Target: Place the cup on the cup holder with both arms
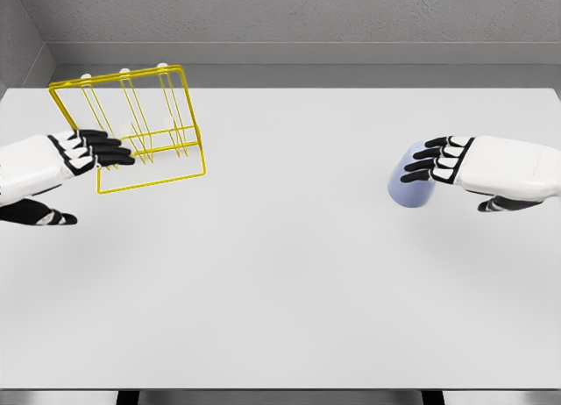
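Right robot hand (447, 159) nearer cup (410, 184): fingers extended, draped over cup's right side, thumb apart below, not closed; contact likely, grasp not yet made. Cup lies on worktop (289, 282), right half, just left of and under fingertips, long axis apparently running near-to-far. Left robot hand (83, 151) open, fingertips at yellow wire cup holder (145, 133), tilted, far left, well apart from cup.

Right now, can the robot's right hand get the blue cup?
Probably yes. The right hand is already right at the cup, fingers stretched over its top, and nothing stands between them. The yellow cup holder is far off by the left hand.
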Available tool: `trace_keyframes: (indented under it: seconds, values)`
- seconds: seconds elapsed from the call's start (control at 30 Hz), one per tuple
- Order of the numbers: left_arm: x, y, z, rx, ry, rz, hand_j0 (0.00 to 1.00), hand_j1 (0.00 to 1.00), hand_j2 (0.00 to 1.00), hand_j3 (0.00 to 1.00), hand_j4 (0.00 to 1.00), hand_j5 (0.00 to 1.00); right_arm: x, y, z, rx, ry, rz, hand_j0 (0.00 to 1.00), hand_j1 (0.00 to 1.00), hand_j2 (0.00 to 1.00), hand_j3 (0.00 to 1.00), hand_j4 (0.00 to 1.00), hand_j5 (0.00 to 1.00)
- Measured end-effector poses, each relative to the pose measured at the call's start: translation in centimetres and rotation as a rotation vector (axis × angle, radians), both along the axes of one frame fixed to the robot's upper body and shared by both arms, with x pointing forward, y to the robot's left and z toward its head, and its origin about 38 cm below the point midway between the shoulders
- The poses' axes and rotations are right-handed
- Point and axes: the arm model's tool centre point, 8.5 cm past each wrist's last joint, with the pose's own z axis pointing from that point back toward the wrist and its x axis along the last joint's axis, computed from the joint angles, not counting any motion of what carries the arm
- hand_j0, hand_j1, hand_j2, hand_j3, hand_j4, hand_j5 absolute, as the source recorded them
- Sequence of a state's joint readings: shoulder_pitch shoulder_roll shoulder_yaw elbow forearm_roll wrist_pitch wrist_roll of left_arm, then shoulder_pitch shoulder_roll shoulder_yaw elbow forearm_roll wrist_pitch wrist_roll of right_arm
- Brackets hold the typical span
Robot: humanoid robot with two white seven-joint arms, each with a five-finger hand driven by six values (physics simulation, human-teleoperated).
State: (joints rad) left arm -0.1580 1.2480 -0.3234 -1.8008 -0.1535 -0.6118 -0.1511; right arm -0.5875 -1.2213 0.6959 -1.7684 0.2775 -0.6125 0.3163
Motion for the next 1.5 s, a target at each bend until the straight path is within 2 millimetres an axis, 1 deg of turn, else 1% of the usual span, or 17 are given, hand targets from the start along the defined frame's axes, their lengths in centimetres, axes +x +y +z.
trace_keyframes:
  seconds: [0.23, 0.27, 0.3, 0.4, 0.47, 0.53, 0.6, 0.7, 0.77, 0.8, 0.9, 1.03, 1.1, 1.17, 1.27, 1.47, 1.5]
  values:
    - [0.1, -0.8, -1.0, -0.027, -0.003, -0.011, 1.0, 1.0, 1.0, 1.0, 1.0, 1.0, 0.4, -0.3, 0.1, -0.016, -0.02, -0.009, 1.0, 1.0, 1.0, 1.0, 1.0, 1.0]
    - [0.0, -1.1, -1.4, -0.038, 0.003, -0.015, 1.0, 1.0, 1.0, 1.0, 1.0, 1.0, 1.5, 0.0, 1.5, -0.001, -0.066, -0.014, 1.0, 1.0, 1.0, 1.0, 1.0, 1.0]
    - [0.0, -1.4, -1.8, -0.047, 0.01, -0.019, 1.0, 1.0, 1.0, 1.0, 1.0, 1.0, 2.4, 0.0, 2.1, 0.012, -0.088, -0.024, 1.0, 1.0, 1.0, 1.0, 1.0, 1.0]
    - [0.0, -2.3, -2.7, -0.084, 0.023, -0.03, 1.0, 1.0, 1.0, 1.0, 1.0, 1.0, 4.4, 0.6, 2.6, 0.015, -0.1, -0.04, 1.0, 1.0, 1.0, 1.0, 1.0, 1.0]
    - [0.0, -2.7, -3.0, -0.102, 0.024, -0.035, 1.0, 1.0, 1.0, 1.0, 1.0, 1.0, 5.5, 1.0, 2.5, 0.02, -0.098, -0.048, 1.0, 1.0, 1.0, 1.0, 1.0, 1.0]
    - [0.0, -3.1, -3.4, -0.116, 0.028, -0.039, 1.0, 1.0, 1.0, 1.0, 1.0, 1.0, 6.7, 1.1, 1.9, 0.023, -0.077, -0.069, 1.0, 1.0, 1.0, 1.0, 1.0, 1.0]
    - [-0.1, -3.5, -3.8, -0.128, 0.038, -0.047, 1.0, 1.0, 1.0, 1.0, 1.0, 1.0, 7.7, 1.4, 0.6, 0.009, -0.038, -0.082, 1.0, 1.0, 1.0, 1.0, 1.0, 1.0]
    - [-0.6, -4.6, -5.5, -0.162, 0.092, -0.067, 1.0, 1.0, 1.0, 1.0, 1.0, 1.0, 8.7, 1.9, -2.1, -0.024, 0.028, -0.096, 1.0, 1.0, 1.0, 1.0, 1.0, 1.0]
    - [-0.7, -5.6, -6.1, -0.23, 0.146, -0.084, 1.0, 1.0, 1.0, 1.0, 1.0, 1.0, 9.3, 1.4, -3.7, -0.049, 0.062, -0.123, 1.0, 1.0, 1.0, 1.0, 1.0, 1.0]
    - [-1.0, -6.1, -6.7, -0.267, 0.191, -0.09, 1.0, 1.0, 1.0, 1.0, 1.0, 1.0, 9.5, 1.1, -4.4, -0.06, 0.074, -0.136, 1.0, 1.0, 1.0, 1.0, 1.0, 1.0]
    - [-1.9, -7.0, -8.4, -0.388, 0.326, -0.09, 1.0, 1.0, 1.0, 1.0, 1.0, 1.0, 9.9, 0.5, -5.6, -0.085, 0.099, -0.161, 1.0, 1.0, 1.0, 1.0, 1.0, 1.0]
    - [-2.4, -7.5, -9.4, -0.577, 0.479, -0.057, 1.0, 1.0, 1.0, 1.0, 1.0, 1.0, 10.0, 0.5, -6.3, -0.098, 0.11, -0.165, 1.0, 1.0, 1.0, 1.0, 1.0, 1.0]
    - [-2.1, -7.4, -9.1, -0.669, 0.528, -0.037, 1.0, 1.0, 1.0, 1.0, 1.0, 1.0, 10.0, 0.8, -6.5, -0.101, 0.112, -0.16, 1.0, 1.0, 1.0, 1.0, 1.0, 1.0]
    - [-1.9, -7.3, -9.0, -0.722, 0.559, -0.024, 1.0, 1.0, 1.0, 1.0, 1.0, 1.0, 10.2, 1.1, -6.1, -0.099, 0.103, -0.155, 1.0, 1.0, 1.0, 1.0, 1.0, 1.0]
    - [-1.7, -7.5, -9.4, -0.765, 0.604, 0.008, 1.0, 1.0, 1.0, 1.0, 1.0, 1.0, 10.4, 1.5, -5.9, -0.094, 0.097, -0.148, 1.0, 1.0, 1.0, 1.0, 1.0, 1.0]
    - [-1.1, -8.4, -12.4, -0.763, 0.71, 0.115, 1.0, 1.0, 1.0, 1.0, 1.0, 1.0, 10.0, 2.7, -5.6, -0.091, 0.084, -0.111, 1.0, 1.0, 1.0, 1.0, 1.0, 1.0]
    - [-0.7, -8.5, -12.5, -0.759, 0.713, 0.127, 1.0, 1.0, 1.0, 1.0, 1.0, 1.0, 10.0, 2.9, -5.5, -0.09, 0.082, -0.105, 1.0, 1.0, 1.0, 1.0, 1.0, 1.0]
